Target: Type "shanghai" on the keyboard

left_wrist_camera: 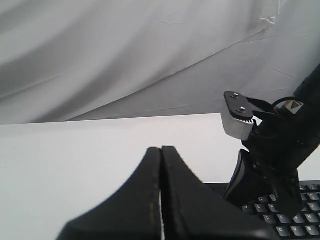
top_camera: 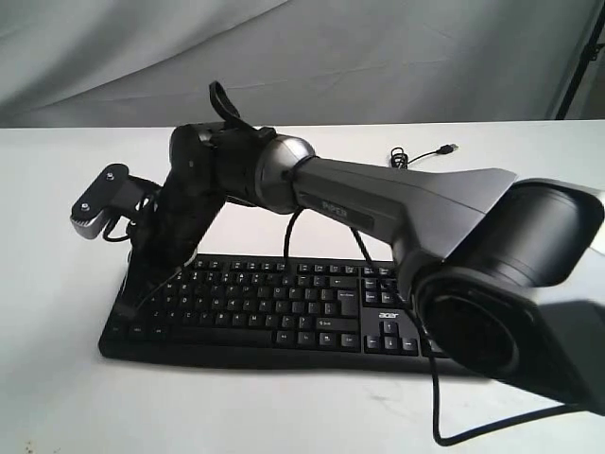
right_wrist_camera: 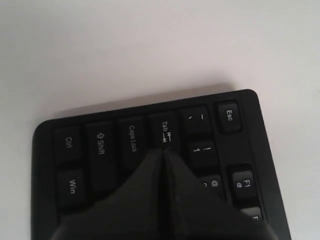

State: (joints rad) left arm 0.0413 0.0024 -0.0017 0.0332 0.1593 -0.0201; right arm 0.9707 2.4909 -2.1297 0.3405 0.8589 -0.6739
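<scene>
The black keyboard lies across the white table, with its "acer" logo by the number pad. My right gripper reaches across from the right and comes down over the keyboard's left end. In the right wrist view its jaws are shut, with the tips at the Tab key's edge, beside Caps Lock, on the keyboard. I cannot tell if they touch a key. My left gripper is shut on nothing and hangs over bare table left of the keyboard. It does not show in the exterior view.
The keyboard's thin cable coils behind it and ends in a USB plug on the table. The right arm's wrist camera juts out to the left above the keyboard's end. A grey cloth backdrop hangs behind the white table.
</scene>
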